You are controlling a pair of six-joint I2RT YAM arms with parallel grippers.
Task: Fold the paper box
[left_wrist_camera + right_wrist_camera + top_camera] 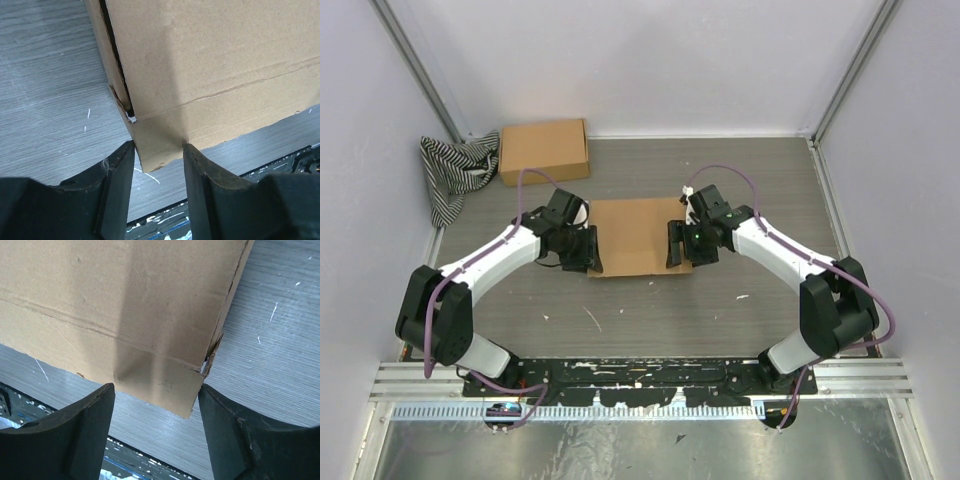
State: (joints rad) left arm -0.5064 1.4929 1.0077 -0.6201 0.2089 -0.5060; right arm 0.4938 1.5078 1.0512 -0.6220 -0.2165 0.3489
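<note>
The paper box [635,235] lies in the middle of the table, brown, its lid panel down and a creased front flap sticking out toward me. My left gripper [582,250] is at its near left corner. In the left wrist view the fingers [117,185] straddle the flap's left corner [157,145] with the jaws apart, the tips close to its edges. My right gripper [680,243] is at the near right corner. In the right wrist view its wide-open fingers [235,435] flank the flap's right corner [170,385] without touching it.
A second, ready-made brown box [544,150] stands at the back left. A black-and-white striped cloth [455,170] lies bunched beside it against the left wall. Walls close in the table on three sides.
</note>
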